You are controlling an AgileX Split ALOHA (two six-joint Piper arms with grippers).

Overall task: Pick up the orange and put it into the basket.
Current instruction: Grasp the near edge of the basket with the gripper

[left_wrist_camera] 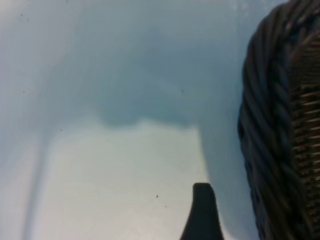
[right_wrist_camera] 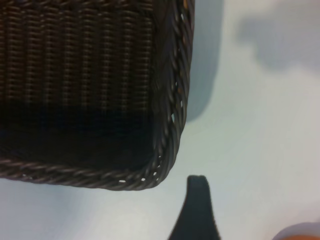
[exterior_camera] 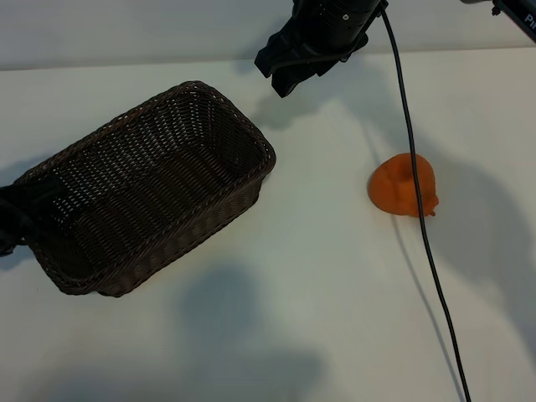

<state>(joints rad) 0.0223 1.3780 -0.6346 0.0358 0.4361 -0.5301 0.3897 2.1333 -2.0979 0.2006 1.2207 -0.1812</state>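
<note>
The orange [exterior_camera: 389, 189] lies on the white table at the right, with nothing holding it. The dark brown wicker basket [exterior_camera: 194, 221] stands slantwise at the left and has nothing inside. My right gripper [exterior_camera: 275, 74] hangs open above the table beyond the basket's far right corner, well apart from the orange. In the right wrist view one of its fingers [right_wrist_camera: 199, 202] shows beside the basket's corner [right_wrist_camera: 169, 146], and a sliver of the orange [right_wrist_camera: 303, 234] shows at the frame's edge. My left gripper [exterior_camera: 12, 219] sits open at the basket's left end, one finger [left_wrist_camera: 202, 212] beside the braided rim [left_wrist_camera: 270, 125].
A black cable [exterior_camera: 425, 243] hangs from the right arm and runs down across the orange toward the table's front edge. Bare white table lies between basket and orange and in front of both.
</note>
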